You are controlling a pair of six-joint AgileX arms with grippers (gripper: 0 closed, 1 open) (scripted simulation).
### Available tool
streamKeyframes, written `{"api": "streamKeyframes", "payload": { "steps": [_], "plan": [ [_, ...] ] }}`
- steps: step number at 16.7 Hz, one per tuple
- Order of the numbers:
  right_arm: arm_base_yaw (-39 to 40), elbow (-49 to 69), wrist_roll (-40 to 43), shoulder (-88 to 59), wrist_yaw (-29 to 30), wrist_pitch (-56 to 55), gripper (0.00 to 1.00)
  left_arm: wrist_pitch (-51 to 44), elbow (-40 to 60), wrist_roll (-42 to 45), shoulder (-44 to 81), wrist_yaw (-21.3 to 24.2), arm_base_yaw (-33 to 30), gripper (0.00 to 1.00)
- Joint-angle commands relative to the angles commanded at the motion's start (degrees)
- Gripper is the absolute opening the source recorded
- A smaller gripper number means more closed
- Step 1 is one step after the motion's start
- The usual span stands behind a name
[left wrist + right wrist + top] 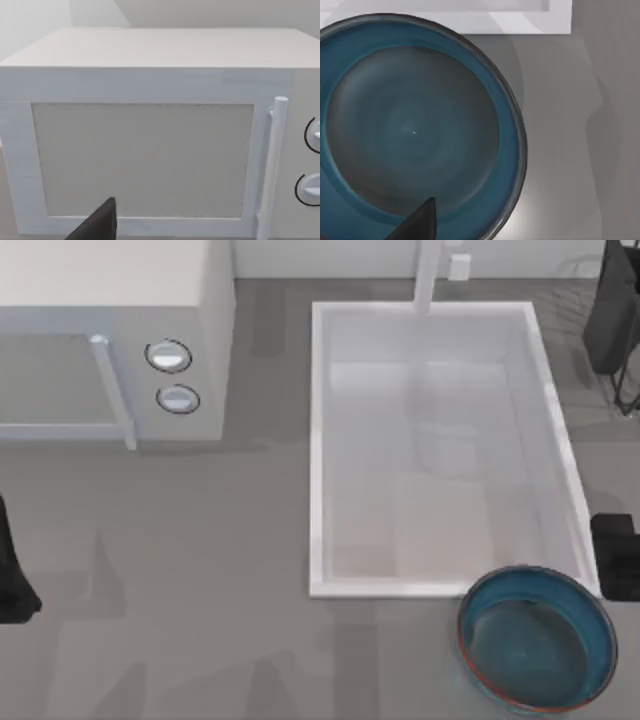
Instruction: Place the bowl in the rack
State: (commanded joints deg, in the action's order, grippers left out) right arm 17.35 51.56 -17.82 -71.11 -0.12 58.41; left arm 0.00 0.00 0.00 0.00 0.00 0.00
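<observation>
Bowl [537, 638] beside sink [320, 440]; microwave [110, 330] left

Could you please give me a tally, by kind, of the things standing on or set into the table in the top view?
Bowl: 1
Microwave: 1
Sink: 1
Faucet: 1
Wire rack, seen in part at the right edge: 1
Total: 5
</observation>
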Motion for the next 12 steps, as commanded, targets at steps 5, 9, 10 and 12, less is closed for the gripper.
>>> {"api": "streamKeyframes", "payload": {
  "steps": [5, 9, 10, 12],
  "plan": [
    [2.97, 9.4, -2.97, -11.26, 0.13, 9.49, 1.0, 0.0, 0.0, 0.0, 0.0, 0.0, 0.0, 1.0],
    [3.19, 10.1, -3.18, -12.06, 0.14, 10.09, 1.0, 0.0, 0.0, 0.0, 0.0, 0.0, 0.0, 1.0],
    [2.92, 9.92, -3.12, -11.86, 0.13, 9.94, 1.0, 0.0, 0.0, 0.0, 0.0, 0.0, 0.0, 1.0],
    [2.99, 9.13, -3.09, -12.23, 0.13, 9.04, 1.0, 0.0, 0.0, 0.0, 0.0, 0.0, 0.0, 1.0]
  ]
}}
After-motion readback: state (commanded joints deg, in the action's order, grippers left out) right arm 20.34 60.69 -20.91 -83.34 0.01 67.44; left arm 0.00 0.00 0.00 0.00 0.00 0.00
